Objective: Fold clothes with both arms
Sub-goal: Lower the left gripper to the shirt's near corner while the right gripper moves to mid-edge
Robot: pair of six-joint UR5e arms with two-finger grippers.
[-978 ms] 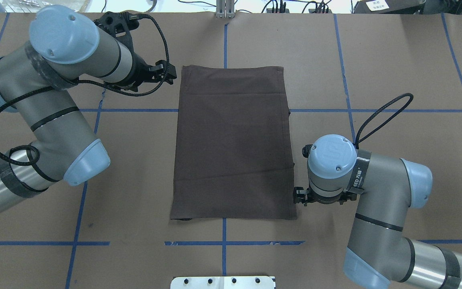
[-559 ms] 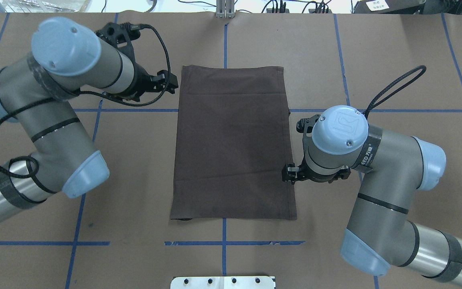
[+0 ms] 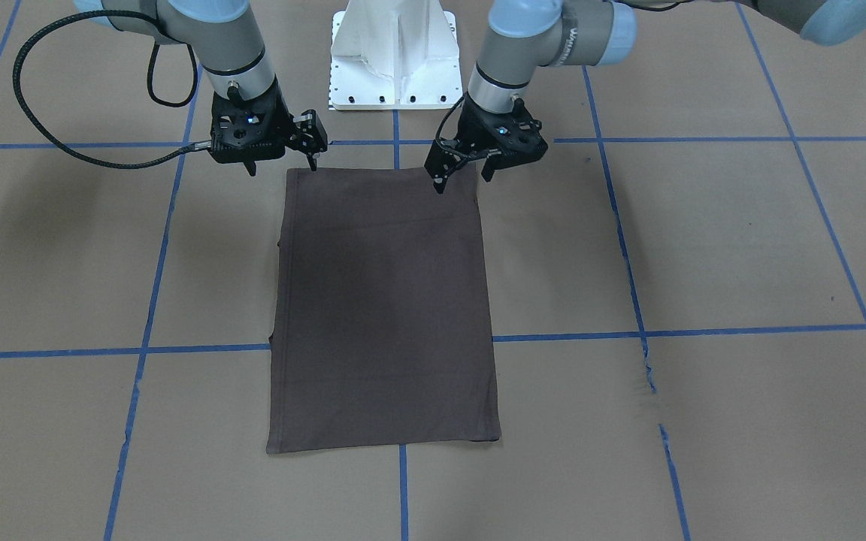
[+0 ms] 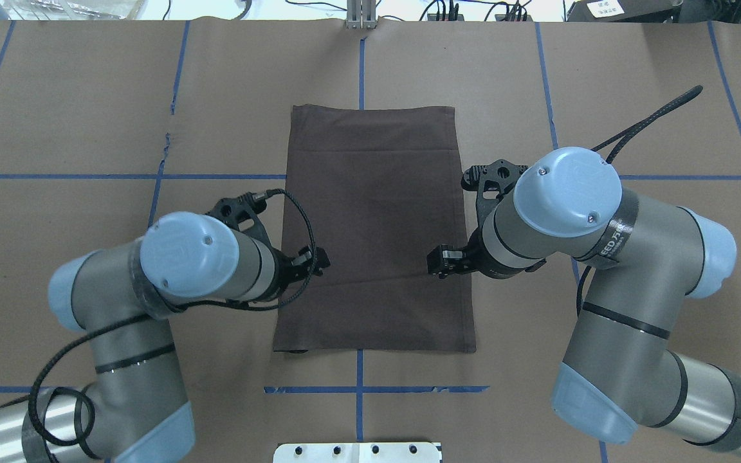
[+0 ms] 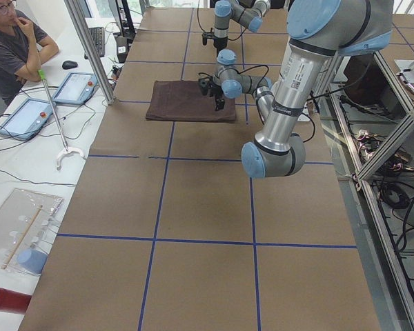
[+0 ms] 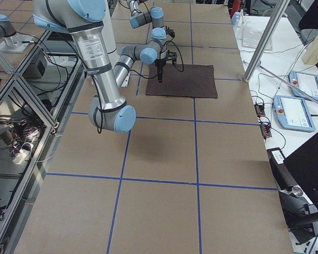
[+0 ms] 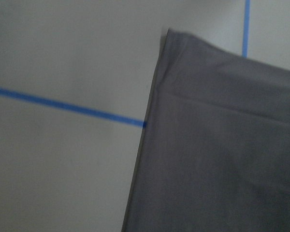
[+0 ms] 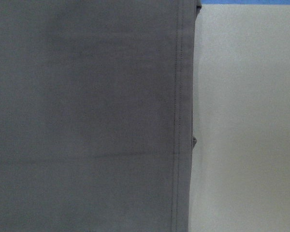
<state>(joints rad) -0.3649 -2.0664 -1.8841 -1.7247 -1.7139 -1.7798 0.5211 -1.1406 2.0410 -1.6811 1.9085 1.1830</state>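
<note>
T-shirt, folded to a flat rectangle on the table, lies with its long axis 12 to 6 o'clock in the front view. Left gripper and right gripper hang at its 12 o'clock corners, jaws apart. Overhead, the axis also runs 12 to 6.

We see dark grey-brown T-shirt folded into flat rectangle (sleeves, collar out of sight), lying mid-table, long axis running away from robot. Left gripper and right gripper at its robot-side corners, fingers spread.
</note>
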